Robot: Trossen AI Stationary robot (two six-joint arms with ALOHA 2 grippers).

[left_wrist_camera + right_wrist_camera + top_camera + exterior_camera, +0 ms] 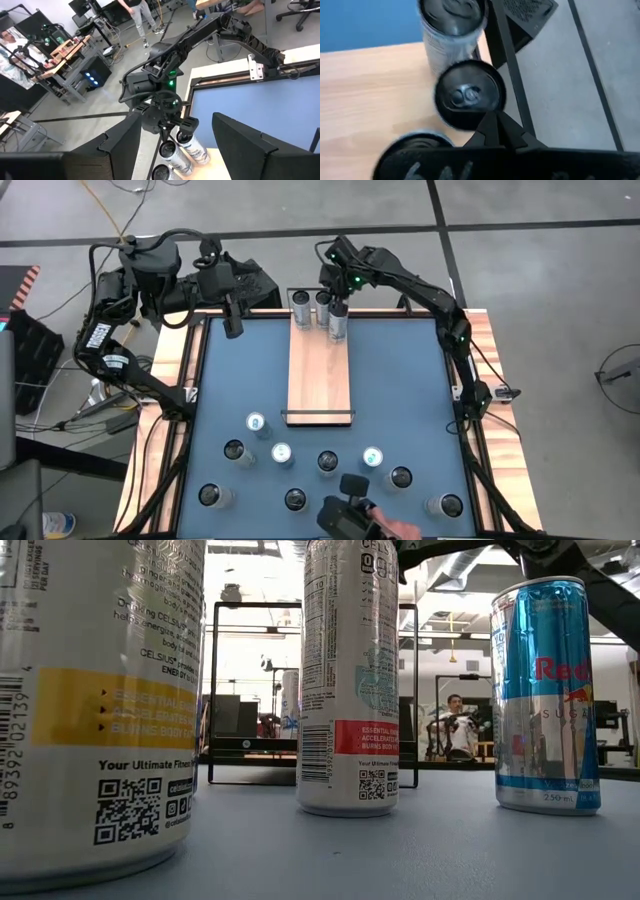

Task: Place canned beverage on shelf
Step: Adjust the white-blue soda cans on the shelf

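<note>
I see the right tool (338,308) fully closed, holding nothing, above three cans (338,323) at the shelf's (320,375) far end. The left tool (233,327) hangs part open and empty over the tabletop's (400,380) far-left corner. Nine cans (282,454) stand near me.

The shelf (320,375), a long light-wood board with black end rails, lies on the blue table; three cans (322,312) stand upright at its far end, nine more cans (328,463) beyond its near end
</note>
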